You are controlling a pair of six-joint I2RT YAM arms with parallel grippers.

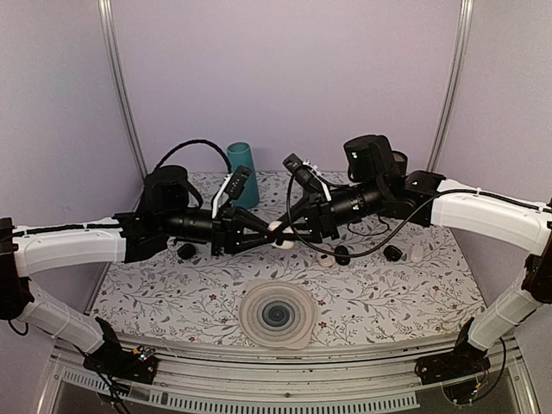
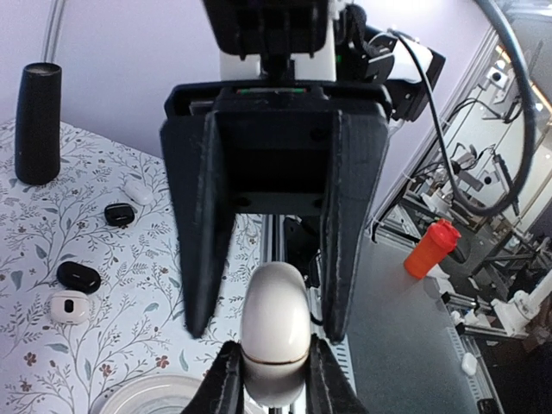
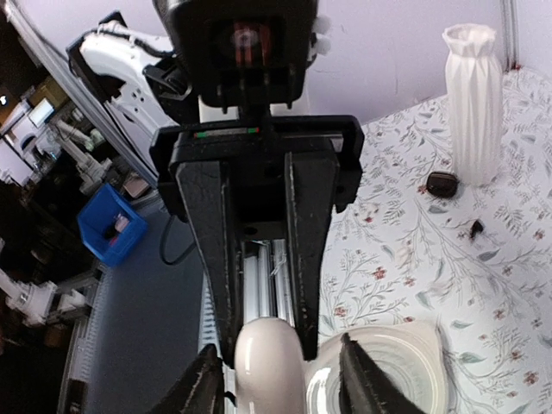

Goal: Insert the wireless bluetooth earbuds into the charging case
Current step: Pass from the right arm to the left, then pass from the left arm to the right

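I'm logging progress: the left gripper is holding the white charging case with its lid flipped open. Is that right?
Not quite. The left gripper does hold the charging case, but its lid is shut, not flipped open. The left wrist view shows one closed white pebble with only a thin seam line across it.

The 2 arms' fingers (image 1: 259, 230) meet at the white charging case (image 1: 278, 235) above the floral table (image 1: 388, 293).
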